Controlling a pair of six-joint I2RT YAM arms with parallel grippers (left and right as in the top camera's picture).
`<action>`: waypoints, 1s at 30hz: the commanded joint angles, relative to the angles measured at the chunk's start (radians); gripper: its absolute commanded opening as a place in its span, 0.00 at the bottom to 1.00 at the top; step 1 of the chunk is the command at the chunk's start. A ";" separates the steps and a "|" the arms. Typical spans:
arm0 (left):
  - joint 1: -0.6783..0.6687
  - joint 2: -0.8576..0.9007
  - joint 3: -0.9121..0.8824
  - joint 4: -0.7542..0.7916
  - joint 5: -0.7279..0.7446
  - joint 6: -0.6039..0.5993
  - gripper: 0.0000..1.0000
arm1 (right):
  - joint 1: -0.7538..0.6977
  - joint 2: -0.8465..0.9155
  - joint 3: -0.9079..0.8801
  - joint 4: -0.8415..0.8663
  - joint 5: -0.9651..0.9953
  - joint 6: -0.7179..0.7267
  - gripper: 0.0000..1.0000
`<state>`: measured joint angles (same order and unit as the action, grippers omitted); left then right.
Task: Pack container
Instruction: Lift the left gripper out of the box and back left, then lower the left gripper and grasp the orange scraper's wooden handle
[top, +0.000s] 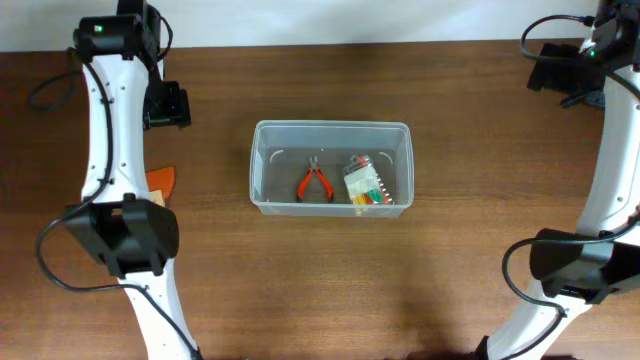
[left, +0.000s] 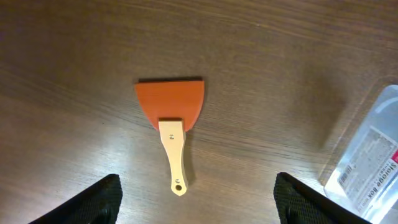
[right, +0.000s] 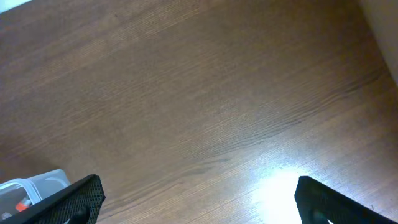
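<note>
While left gripper (left: 197, 190) and right gripper (right: 199, 190) hang spread, we judge the container (top: 330, 125) light, flexy, slick: take its rim.

Orange scraper (left: 171, 118) flat on table (left: 280, 68), container (left: 368, 155) at rt

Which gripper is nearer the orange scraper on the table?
Left. The left gripper hangs right above the scraper; the right gripper is away on the other side of the container.
</note>
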<state>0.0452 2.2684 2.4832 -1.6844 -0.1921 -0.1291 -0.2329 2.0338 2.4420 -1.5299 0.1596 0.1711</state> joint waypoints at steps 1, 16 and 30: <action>-0.001 -0.137 0.006 -0.003 -0.010 -0.012 0.80 | 0.003 -0.017 0.004 0.000 0.002 -0.009 0.99; 0.072 -0.389 -0.384 0.170 -0.022 -0.002 0.81 | 0.003 -0.017 0.004 0.000 0.002 -0.010 0.99; 0.161 -0.399 -1.088 0.620 0.106 0.011 0.82 | 0.003 -0.017 0.004 0.000 0.002 -0.009 0.99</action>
<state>0.1886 1.8908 1.4593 -1.0912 -0.1085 -0.1284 -0.2329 2.0338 2.4420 -1.5303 0.1596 0.1677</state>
